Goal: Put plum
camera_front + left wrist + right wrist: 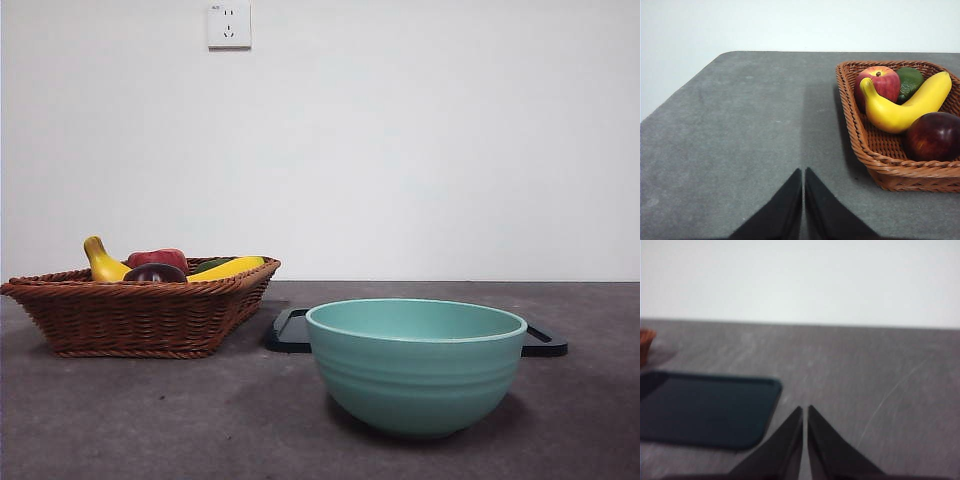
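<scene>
Lying in basket at table's left, plum sits in near corner, touching banana; left gripper clenched, empty, outside basket, nearer arm; right gripper clenched, beside tray, well apart

Three cameras: one low at the desk's front, one on each wrist.

The front camera sits at desk height, looking level toward the back wall, close to the green bowl. The left wrist camera looks down over its claw toward a far desk corner, sharing the basket with the front view. The right wrist camera, blurred, shares the dark tray.
</scene>
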Robot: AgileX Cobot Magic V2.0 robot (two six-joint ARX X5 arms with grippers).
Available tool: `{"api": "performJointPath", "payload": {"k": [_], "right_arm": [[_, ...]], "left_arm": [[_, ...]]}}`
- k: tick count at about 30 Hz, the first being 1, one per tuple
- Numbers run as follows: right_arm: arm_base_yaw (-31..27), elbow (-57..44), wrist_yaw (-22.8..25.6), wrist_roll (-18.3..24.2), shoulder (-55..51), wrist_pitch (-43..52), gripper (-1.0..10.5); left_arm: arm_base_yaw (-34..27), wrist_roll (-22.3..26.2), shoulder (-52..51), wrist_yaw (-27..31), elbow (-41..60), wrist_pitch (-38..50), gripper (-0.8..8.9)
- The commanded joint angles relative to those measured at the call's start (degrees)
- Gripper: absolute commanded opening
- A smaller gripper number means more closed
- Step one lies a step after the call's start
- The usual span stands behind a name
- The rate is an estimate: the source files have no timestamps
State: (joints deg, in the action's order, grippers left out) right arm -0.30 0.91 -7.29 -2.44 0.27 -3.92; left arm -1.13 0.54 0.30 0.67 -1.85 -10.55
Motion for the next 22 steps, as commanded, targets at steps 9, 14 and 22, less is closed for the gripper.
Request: {"api": "performJointPath", "payload": {"k": [9, 14, 22], "right_arm": [[0.9, -0.3, 0.3, -1.4, -0.1, -5.8, 0.1], [0.9, -0.3, 0.3, -1.4, -0.1, -5.1, 0.0], [0.9, -0.3, 0.3, -1.4, -0.1, -5.1, 0.1]], "left_arm": [[-0.2, -0.2, -0.1, 0.1, 1.2, -0.3, 0.07], [-0.2, -0.2, -0.1, 0.1, 1.2, -0.3, 0.07], [-0.2, -0.2, -0.1, 0.1, 1.2, -0.3, 0.07]]}}
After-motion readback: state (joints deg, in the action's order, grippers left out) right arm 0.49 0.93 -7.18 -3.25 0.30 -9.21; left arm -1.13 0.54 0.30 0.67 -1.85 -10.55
